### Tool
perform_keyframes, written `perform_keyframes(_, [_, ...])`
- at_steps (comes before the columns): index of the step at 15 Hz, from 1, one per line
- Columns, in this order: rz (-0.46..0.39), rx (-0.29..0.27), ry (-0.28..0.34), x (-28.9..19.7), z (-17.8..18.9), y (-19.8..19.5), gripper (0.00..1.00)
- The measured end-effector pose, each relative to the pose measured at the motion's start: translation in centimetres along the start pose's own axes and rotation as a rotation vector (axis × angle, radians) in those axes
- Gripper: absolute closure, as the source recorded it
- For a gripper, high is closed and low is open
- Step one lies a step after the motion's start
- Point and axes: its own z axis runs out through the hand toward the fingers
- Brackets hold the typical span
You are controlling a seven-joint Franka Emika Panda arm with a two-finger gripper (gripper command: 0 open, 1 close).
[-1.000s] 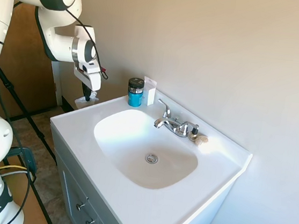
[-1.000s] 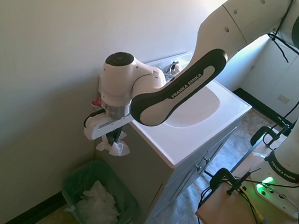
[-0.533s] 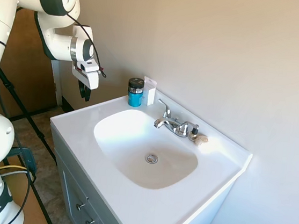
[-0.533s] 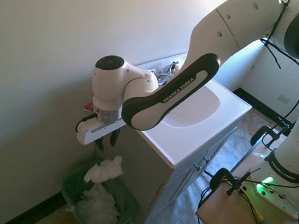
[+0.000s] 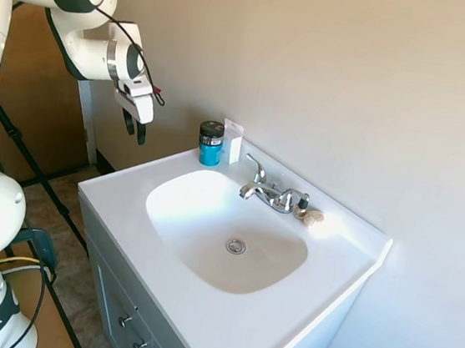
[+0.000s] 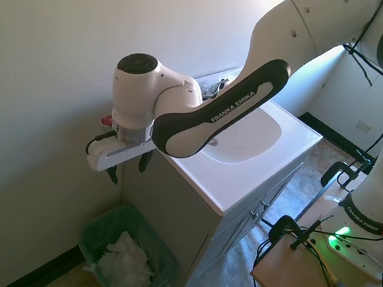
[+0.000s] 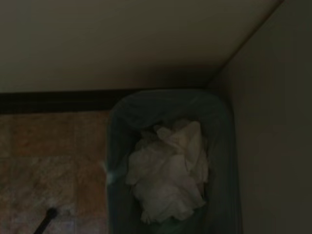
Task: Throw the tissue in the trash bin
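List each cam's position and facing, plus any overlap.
First exterior view: high, off the vanity's front corner, facing the sink and wall; arm enters left, gripper open.
Second exterior view: high, opposite side, facing the trash bin; arm enters right.
Wrist view: straight down into the bin at the tissue; no robot parts.
Shared: exteriors share sink, gripper; second and wrist share bin.

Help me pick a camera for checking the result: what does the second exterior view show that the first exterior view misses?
Only the second exterior view shows the trash bin on the floor with the tissue inside. Only the first shows the faucet clearly and a blue jar. Both show the open, empty gripper beside the sink.
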Motion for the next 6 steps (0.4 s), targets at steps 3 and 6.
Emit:
perform_keyframes(3, [0.045,0.028,0.047,0.7,-3.4,2.0,0.0])
perform_keyframes(6, [0.095,0.048,0.091,2.2,-5.8,4.8,0.0])
